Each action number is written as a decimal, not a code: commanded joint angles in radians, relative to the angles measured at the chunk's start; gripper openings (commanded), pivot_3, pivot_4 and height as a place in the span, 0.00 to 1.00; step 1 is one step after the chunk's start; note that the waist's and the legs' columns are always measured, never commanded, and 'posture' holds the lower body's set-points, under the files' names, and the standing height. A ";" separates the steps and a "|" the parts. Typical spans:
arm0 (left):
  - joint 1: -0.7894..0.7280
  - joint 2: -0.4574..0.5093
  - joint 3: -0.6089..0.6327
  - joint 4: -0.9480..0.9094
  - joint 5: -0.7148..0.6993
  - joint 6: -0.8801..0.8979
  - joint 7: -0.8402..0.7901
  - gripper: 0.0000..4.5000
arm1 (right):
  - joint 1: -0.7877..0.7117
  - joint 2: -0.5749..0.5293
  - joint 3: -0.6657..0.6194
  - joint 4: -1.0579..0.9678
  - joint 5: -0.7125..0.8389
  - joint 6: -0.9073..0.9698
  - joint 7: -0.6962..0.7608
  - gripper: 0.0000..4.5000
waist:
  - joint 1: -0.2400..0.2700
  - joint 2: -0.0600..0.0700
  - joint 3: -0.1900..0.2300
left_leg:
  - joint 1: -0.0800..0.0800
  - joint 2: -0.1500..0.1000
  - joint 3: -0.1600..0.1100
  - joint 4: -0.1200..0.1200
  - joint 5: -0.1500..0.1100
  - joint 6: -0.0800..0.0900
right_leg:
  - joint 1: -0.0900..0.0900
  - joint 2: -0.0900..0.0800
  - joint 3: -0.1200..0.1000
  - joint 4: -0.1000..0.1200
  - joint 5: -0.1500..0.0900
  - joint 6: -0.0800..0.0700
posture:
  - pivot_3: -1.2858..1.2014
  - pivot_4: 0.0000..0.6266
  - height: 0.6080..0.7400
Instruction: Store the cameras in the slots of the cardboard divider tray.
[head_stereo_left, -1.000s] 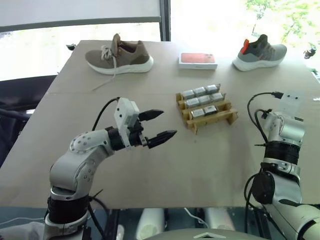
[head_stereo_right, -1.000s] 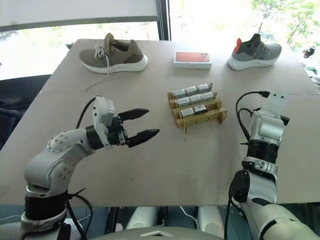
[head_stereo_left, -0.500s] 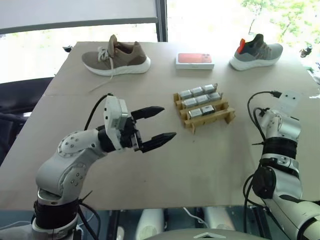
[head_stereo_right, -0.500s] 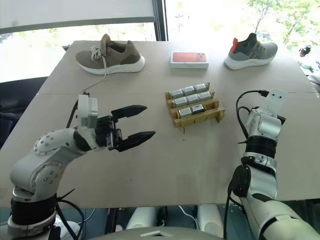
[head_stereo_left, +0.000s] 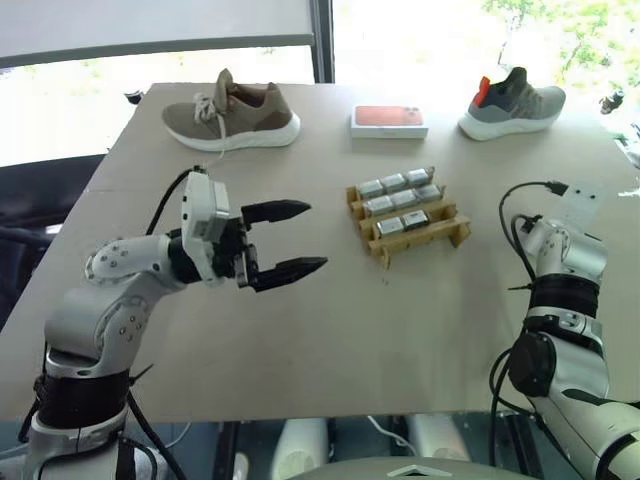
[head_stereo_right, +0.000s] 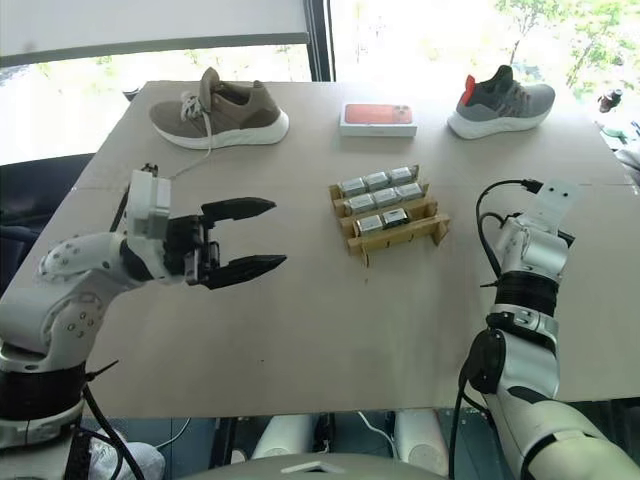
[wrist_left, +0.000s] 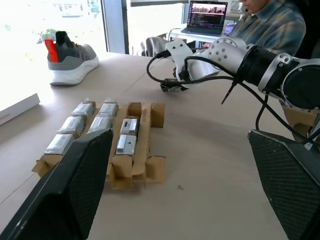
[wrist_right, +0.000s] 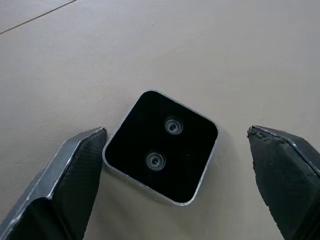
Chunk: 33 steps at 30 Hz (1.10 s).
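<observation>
The cardboard divider tray (head_stereo_left: 430, 238) sits right of the table's centre, with several silver-grey cameras (head_stereo_left: 400, 201) in its slots. In the left wrist view the same tray (wrist_left: 146, 142) and its cameras (wrist_left: 127, 136) lie ahead. My left gripper (head_stereo_left: 312, 236) hovers open and empty, well left of the tray, pointing toward it. My right gripper (wrist_right: 176, 132) is open and low over the table. One camera (wrist_right: 160, 147), black face with two lenses up, lies flat between its fingers. The left finger (wrist_right: 75, 170) is close to the camera's edge.
A brown shoe (head_stereo_left: 232, 108) lies at the back left, a grey shoe (head_stereo_left: 515, 100) at the back right, and a flat white box with a red top (head_stereo_left: 390, 120) between them. A person (wrist_left: 270, 25) sits at a laptop beyond the table.
My left arm has swung left and slightly up, away from the tray, its gripper still open. The right arm has stayed in place.
</observation>
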 joint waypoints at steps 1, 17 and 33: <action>-0.025 0.009 0.000 0.009 0.008 -0.039 -0.017 1.00 | -0.015 -0.015 -0.011 -0.010 0.013 -0.011 -0.013 0.77 | 0.001 0.000 0.000 | 0.000 0.000 0.000 0.000 0.000 0.000 | 0.000 0.000 0.000 0.000 0.000 0.000 | 0.52 0.24 1.00; -0.170 -0.116 -0.012 -0.014 -0.280 0.388 0.377 1.00 | 0.407 -0.397 0.571 -0.888 0.101 -0.195 0.868 0.47 | 0.006 0.003 0.003 | -0.002 0.000 -0.002 -0.001 -0.001 0.002 | 0.000 0.000 -0.001 -0.003 0.000 0.001 | 0.52 0.24 1.00; -0.424 -0.267 -0.034 0.225 -0.697 0.790 0.828 1.00 | 0.242 -0.467 0.807 -0.961 -0.006 -0.545 1.245 0.47 | 0.009 -0.005 0.005 | -0.001 0.000 -0.004 0.003 -0.001 0.001 | 0.002 0.000 -0.003 -0.001 0.000 0.001 | 0.52 0.24 1.00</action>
